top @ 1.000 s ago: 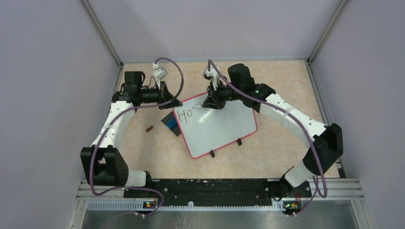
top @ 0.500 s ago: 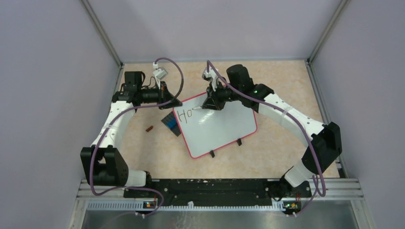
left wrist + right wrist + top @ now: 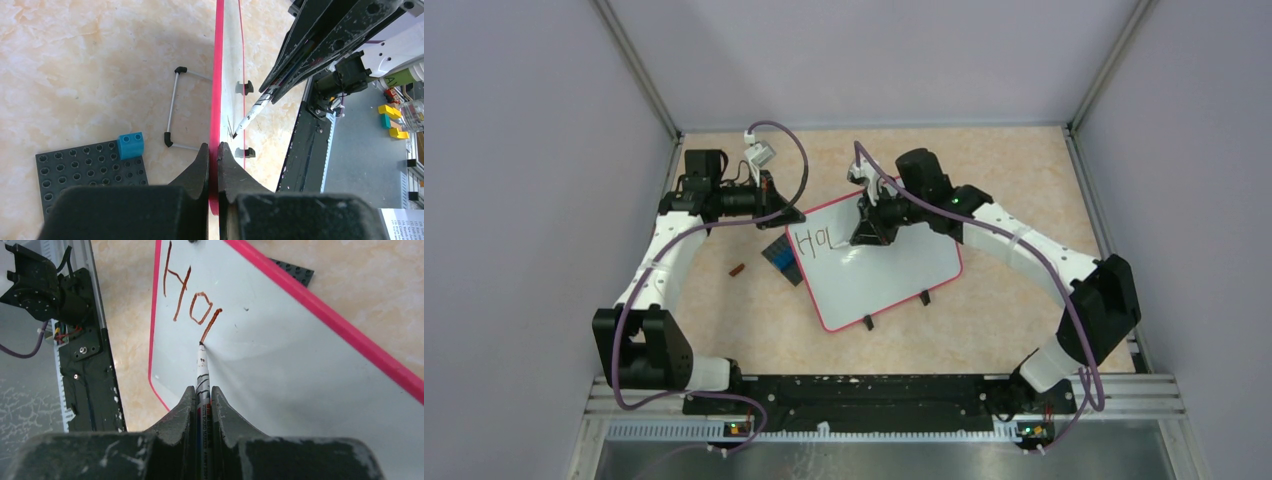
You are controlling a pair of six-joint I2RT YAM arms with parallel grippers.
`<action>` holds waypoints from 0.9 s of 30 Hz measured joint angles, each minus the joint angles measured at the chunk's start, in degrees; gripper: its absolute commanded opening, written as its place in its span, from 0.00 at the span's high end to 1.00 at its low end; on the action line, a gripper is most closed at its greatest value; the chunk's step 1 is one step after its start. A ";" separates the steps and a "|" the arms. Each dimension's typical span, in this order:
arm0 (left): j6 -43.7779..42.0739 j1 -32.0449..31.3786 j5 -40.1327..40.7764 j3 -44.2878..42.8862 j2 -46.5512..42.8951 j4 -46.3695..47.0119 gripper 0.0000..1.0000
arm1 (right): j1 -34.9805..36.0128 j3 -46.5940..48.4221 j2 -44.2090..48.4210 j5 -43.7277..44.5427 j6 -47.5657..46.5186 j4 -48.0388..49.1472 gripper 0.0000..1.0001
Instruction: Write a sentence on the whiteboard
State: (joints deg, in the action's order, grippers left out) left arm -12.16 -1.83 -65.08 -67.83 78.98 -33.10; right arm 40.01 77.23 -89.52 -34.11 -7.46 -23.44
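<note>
The whiteboard (image 3: pixel 894 270), glossy white with a red-pink frame, lies tilted mid-table. My left gripper (image 3: pixel 792 215) is shut on its far-left frame edge, which shows edge-on between the jaws in the left wrist view (image 3: pixel 213 150). My right gripper (image 3: pixel 864 235) is shut on a white marker (image 3: pixel 202 370), whose tip touches the board (image 3: pixel 300 375) at the lower end of a fresh slanted stroke. The sentence (image 3: pixel 192 300) reads "Ho" plus that one stroke, in dark red-brown. It also shows in the top view (image 3: pixel 812 240). The marker (image 3: pixel 250 117) also shows in the left wrist view.
A dark studded plate (image 3: pixel 780 260) with a blue brick (image 3: pixel 130 145) lies against the board's left edge. A small red-brown cap (image 3: pixel 736 268) lies on the table to its left. Two black feet (image 3: pixel 867 322) stick out at the board's near edge. A wire stand (image 3: pixel 172 110) sits behind the board.
My right gripper has moved toward the near side with the marker, drawing a new stroke after "Ho". The left gripper and the board have not moved.
</note>
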 measured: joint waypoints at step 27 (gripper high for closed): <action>0.07 -0.02 -0.55 0.00 -0.07 -0.04 1.00 | -0.79 -0.24 1.31 -1.55 1.38 1.11 1.00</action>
State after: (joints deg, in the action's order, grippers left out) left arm -12.10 -1.85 -65.63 -67.83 78.91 -33.15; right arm 39.22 76.99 -88.20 -35.66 -6.09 -22.33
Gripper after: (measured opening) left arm 0.036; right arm 0.083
